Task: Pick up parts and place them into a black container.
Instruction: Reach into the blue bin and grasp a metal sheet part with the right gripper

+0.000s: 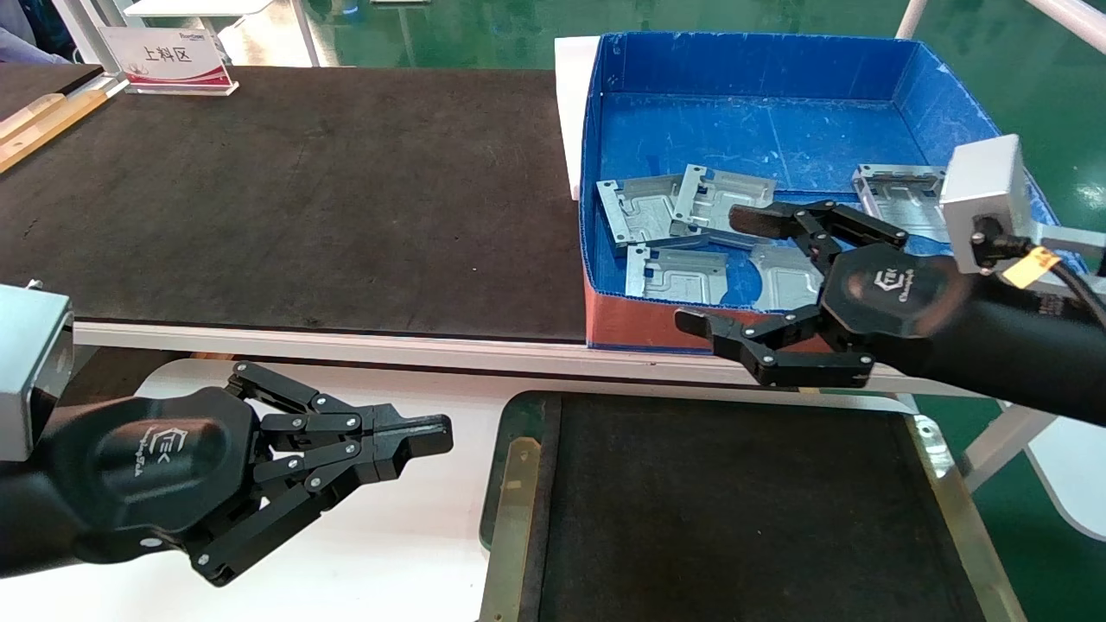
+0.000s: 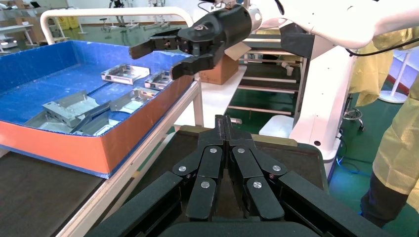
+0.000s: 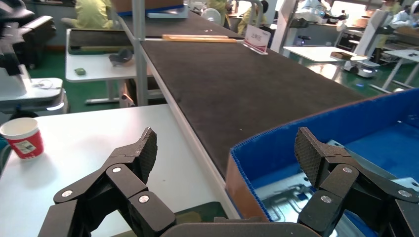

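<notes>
Several silver-grey stamped parts [image 1: 665, 216] lie in the blue box [image 1: 752, 130] with a red front, on the right of the bench. My right gripper [image 1: 717, 272] is open and empty. It hovers over the box's front wall, one finger above the parts and the other outside the front. In the right wrist view this gripper [image 3: 227, 148] straddles the box wall [image 3: 296, 133], with a part [image 3: 291, 192] below. The black container [image 1: 734, 510] sits empty in front of me. My left gripper [image 1: 436, 434] is shut and empty, to the left of the container, and its tips also show in the left wrist view [image 2: 223, 121].
A long black mat [image 1: 302, 199] covers the bench left of the box. A white sign [image 1: 168, 56] stands at its far left. A white table [image 1: 415, 536] lies under the left arm. A red paper cup [image 3: 22, 138] stands on that table.
</notes>
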Robot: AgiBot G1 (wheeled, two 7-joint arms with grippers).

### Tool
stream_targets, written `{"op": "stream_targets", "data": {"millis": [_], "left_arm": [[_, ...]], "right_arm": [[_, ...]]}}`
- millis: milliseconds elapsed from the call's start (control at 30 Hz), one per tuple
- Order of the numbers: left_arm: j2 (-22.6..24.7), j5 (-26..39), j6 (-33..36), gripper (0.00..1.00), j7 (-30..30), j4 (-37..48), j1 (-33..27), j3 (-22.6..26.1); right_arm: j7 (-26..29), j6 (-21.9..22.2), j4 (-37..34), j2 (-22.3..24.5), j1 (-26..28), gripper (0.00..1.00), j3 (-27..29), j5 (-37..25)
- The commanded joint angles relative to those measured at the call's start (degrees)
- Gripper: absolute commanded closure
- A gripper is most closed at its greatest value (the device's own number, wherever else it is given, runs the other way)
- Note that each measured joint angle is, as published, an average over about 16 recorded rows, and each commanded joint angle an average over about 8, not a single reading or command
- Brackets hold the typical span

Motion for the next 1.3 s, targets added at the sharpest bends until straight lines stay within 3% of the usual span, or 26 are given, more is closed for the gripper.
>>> {"op": "stream_targets", "data": {"millis": [33, 467, 967, 1000, 1233, 1267, 1300], "left_arm": [[0.0, 0.0, 0.0, 1.0, 0.0, 0.0, 0.0, 0.0], [0.0, 0.0, 0.0, 1.0, 0.0, 0.0, 0.0, 0.0], [0.0, 0.0, 0.0, 1.0, 0.0, 0.0, 0.0, 0.0], [0.0, 0.0, 0.0, 0.96, 0.0, 0.0, 0.0, 0.0], [0.0, 0.0, 0.0, 0.08, 0.0, 0.0, 0.0, 0.0], [0.0, 0.0, 0.0, 0.0, 0.0, 0.0, 0.0, 0.0], [0.0, 0.0, 0.0, 0.0, 0.0, 0.0, 0.0, 0.0]], "right_arm": [[-0.55, 0.8, -1.02, -0.22, -0.11, 0.0, -0.04, -0.63], [-2.95, 6.66, -10.65, -1.65, 4.2, 0.0, -0.33, -5.3], [-9.34, 10.23, -28.13, -5.62, 16.88, 0.0, -3.28, -13.8], [-9.8, 10.46, -29.42, -5.88, 17.89, 0.0, -3.51, -14.38], [-11.54, 12.26, -38.75, -7.8, 23.82, 0.0, -4.48, -17.0], [-11.47, 12.61, -40.12, -8.1, 24.49, 0.0, -4.52, -17.16], [-11.31, 13.0, -41.5, -8.42, 25.13, 0.0, -4.55, -17.28]]}}
